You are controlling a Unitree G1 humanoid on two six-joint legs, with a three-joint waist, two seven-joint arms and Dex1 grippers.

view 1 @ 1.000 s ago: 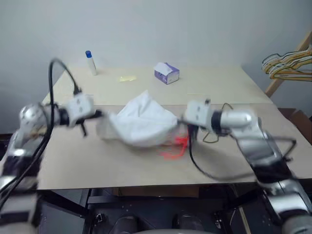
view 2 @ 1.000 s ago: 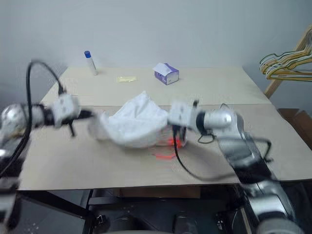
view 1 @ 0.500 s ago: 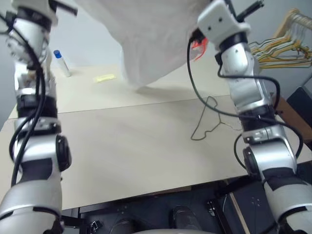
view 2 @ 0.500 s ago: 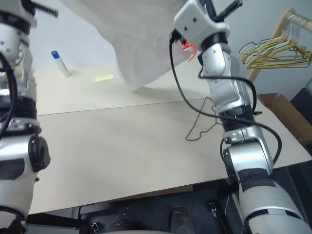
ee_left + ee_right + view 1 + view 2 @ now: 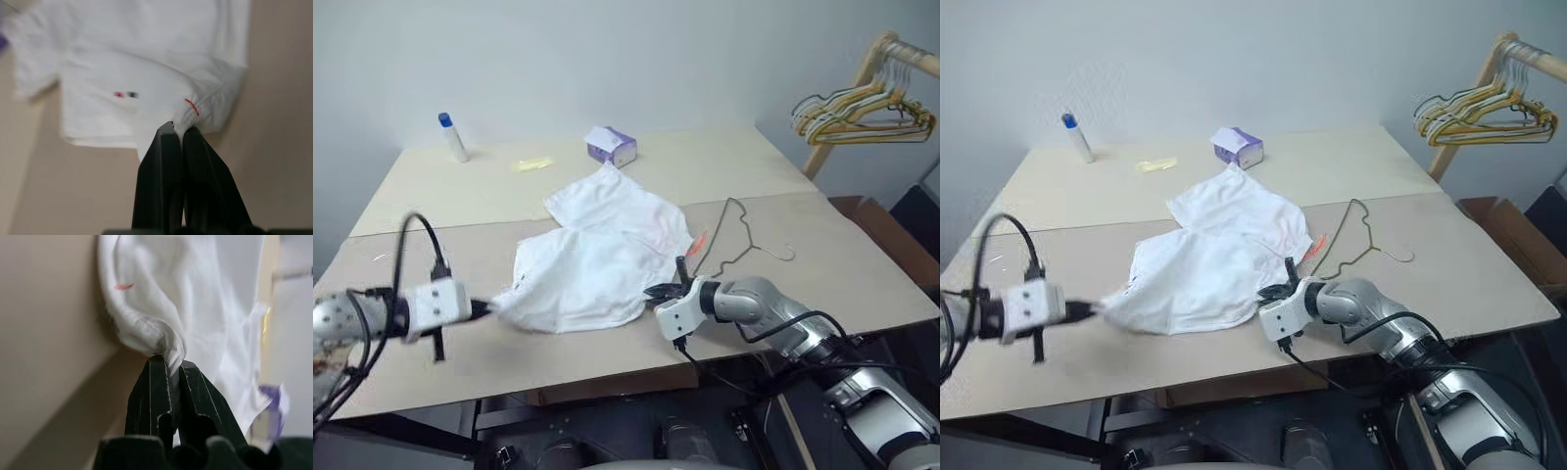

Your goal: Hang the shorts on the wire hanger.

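down come both arms, and the shorts (image 5: 592,259), which half a second ago were flung up high above the table (image 5: 822,264), now lie spread across its middle, with one leg reaching toward the far side. left gripper (image 5: 492,307) is pinched tight on the near-left corner of the cloth, and the left wrist view shows its black fingers (image 5: 168,161) closed on a gathered bit of hem beside a small red stitch. right gripper (image 5: 658,291) is likewise clamped on the near-right edge, a twist of white fabric bunched between its jaws.

this looks like thin, floppy, very light cloth: it should drape and fold on itself rather than hold any shape, so the gathered waistband seems the sensible place to grip, both ends at once, though only the right gripper is near it now.

wire hanger (image 5: 736,240) lies flat just right of the shorts, near the orange-red cord (image 5: 696,241).

labels? two tiny marks, red and dark, show on the cloth in the left wrist view, too small to read. purple box (image 5: 611,146) and bottle (image 5: 452,136) at the back carry nothing legible.
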